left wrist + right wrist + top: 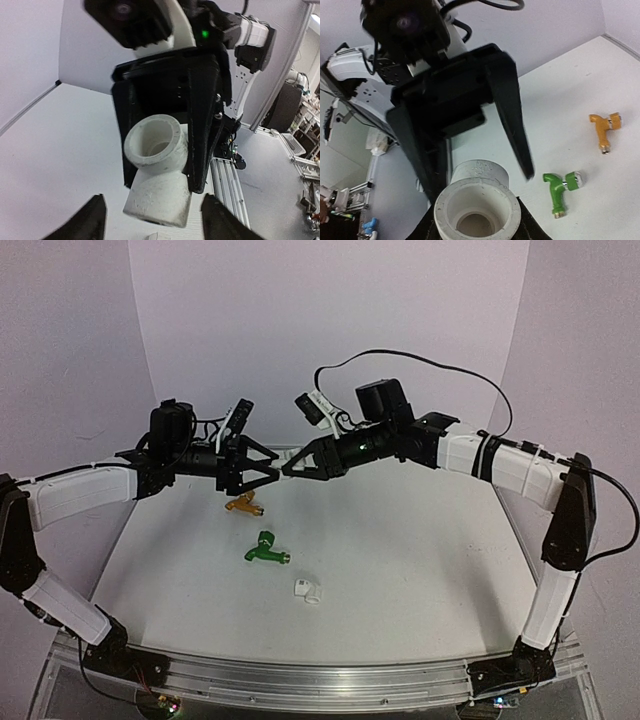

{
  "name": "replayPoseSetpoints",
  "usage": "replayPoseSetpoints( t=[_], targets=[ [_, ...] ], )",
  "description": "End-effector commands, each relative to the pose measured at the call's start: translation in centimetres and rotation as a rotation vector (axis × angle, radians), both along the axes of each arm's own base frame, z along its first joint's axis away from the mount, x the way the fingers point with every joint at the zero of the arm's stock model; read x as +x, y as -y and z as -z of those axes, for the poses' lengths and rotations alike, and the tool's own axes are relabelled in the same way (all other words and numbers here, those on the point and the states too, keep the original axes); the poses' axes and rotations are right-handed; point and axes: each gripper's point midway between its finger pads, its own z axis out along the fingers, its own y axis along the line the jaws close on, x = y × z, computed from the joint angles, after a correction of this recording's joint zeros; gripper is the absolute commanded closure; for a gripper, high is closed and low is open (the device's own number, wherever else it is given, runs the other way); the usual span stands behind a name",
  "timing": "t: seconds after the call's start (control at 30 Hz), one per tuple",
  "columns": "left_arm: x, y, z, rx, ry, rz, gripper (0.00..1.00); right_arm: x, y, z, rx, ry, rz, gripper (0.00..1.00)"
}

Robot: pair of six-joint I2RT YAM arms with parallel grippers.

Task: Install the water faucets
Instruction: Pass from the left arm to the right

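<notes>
Nearest the arm bases, a loose white fitting [307,590] rests on the tabletop [400,560]. Just beyond it lies the green faucet [266,550], and beyond that the orange-yellow faucet [245,504]. Both faucets lie on their sides, apart from each other and from either arm. Above and behind them the two arms meet in mid-air. The right end effector [290,467] is clamped on a white pipe fitting [159,165], with one socket facing outward. The left end effector [270,470] stands wide, its fingers [95,220] on either side of that fitting without touching it.

Judged hazards: the fitting hangs from one grip alone, so a slip or twist there would drop it toward the faucets below and scatter them. The two end effectors stand very close, so a small misaligned retreat could knock the fitting askew. A tilted socket would later make a faucet's threaded end jam or cross-thread. The faucets lie flat, so a grasp on one may catch the spout and roll it.
</notes>
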Motion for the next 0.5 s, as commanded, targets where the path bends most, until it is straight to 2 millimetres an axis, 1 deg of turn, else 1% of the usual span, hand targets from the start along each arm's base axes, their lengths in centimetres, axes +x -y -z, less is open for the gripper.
replayPoseSetpoints(
  t=[0.0,0.03,0.1,0.17,0.23,0.33,0.37,0.47],
  targets=[
    [2.7,-2.5,-2.9,-0.042,-0.028,-0.169,0.05,4.7,2.6,0.4,-0.111,0.205,0.327,1.0],
    [3.1,-2.9,-2.3,-0.034,-0.045,-0.216,0.01,5.4,3.3,0.4,-0.134,0.236,0.383,1.0],
    [4.6,-3.9,-1.6,-0.027,-0.093,-0.352,0.0,7.5,5.1,1.0,-0.207,0.299,0.533,1.0],
    [6.1,-5.0,-0.3,-0.017,-0.187,-0.484,0.0,9.1,7.1,1.4,-0.278,0.364,0.659,1.0],
    [7.2,-6.1,1.4,-0.005,-0.318,-0.602,0.01,10.4,9.3,2.2,-0.357,0.419,0.773,1.0],
    [7.5,-6.7,4.8,0.051,-0.502,-0.67,0.05,10.8,11.6,2.9,-0.428,0.452,0.866,1.0],
    [7.5,-6.9,6.2,0.093,-0.565,-0.697,0.06,10.8,12.3,3.1,-0.442,0.455,0.89,1.0],
    [7.5,-7.5,10.4,0.23,-0.729,-0.769,0.07,10.1,13.4,3.2,-0.449,0.451,0.902,1.0]
  ],
)
